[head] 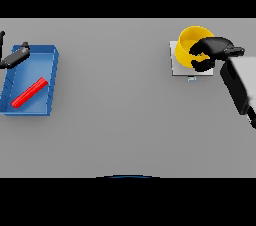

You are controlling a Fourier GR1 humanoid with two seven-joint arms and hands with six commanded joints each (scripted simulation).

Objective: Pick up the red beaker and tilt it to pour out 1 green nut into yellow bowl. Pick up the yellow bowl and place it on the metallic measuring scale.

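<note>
The grey table (120,120) carries a blue tray (50,55) at its left edge. Right hand (210,52) clamps the yellow bowl (190,40) on the metallic scale (176,67). Left hand (15,57): finger state indeterminate.

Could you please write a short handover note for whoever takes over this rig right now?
Right robot hand: fingers curled over the rim of the yellow bowl, which sits on the metallic measuring scale at the far right.
Left robot hand: at the left edge, over the blue tray; its fingers cannot be read.
Red beaker: lying on its side in the tray.
Done: bowl is on the scale. A nut inside cannot be seen.
Left: release the bowl and withdraw.
</note>
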